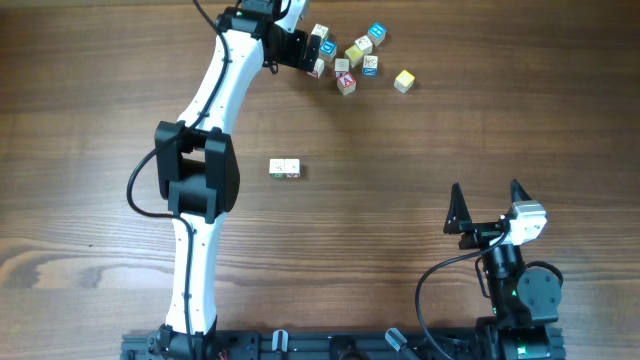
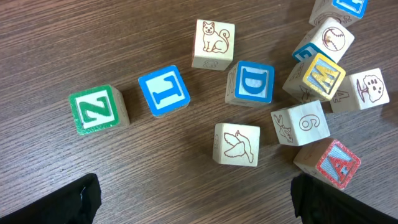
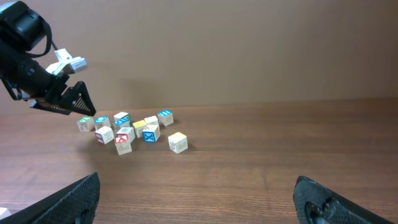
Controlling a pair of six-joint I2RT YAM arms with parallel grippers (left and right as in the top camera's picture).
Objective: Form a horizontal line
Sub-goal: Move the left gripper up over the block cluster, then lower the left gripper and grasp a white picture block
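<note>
The wooden table (image 1: 450,130) fills the overhead view. The left arm (image 1: 205,150) stretches from the near edge up to the far side, where the left gripper (image 1: 314,52) sits at the left edge of the scatter (image 1: 355,55) of letter cubes. Its wrist view shows the two fingers spread wide at the bottom corners, with only bare wood between them and no cube touched. The right arm (image 1: 515,290) is folded at the near right corner. The right gripper (image 1: 486,195) points up the table, jaws spread wide and empty, well apart from every cube.

The line (image 1: 285,168) lies near the middle of the table, just right of the left arm's elbow and well apart from the scatter. It is two pale cubes, side touching side, running left to right, with green and red marks on top.

In the scatter, a yellow cube (image 1: 403,81) lies alone at the right end. The left wrist view shows the cubes on that side:
- a green Z (image 2: 96,111) farthest left, with a blue I (image 2: 163,90) near it
- a cat cube (image 2: 213,42) just beside a blue D (image 2: 252,83)
- a bird cube (image 2: 237,144) alone below the D
- a 6 cube (image 2: 301,122) and a red A (image 2: 333,163) nearly touching at the right
- a yellow M (image 2: 322,74) packed tight among its neighbours
</note>
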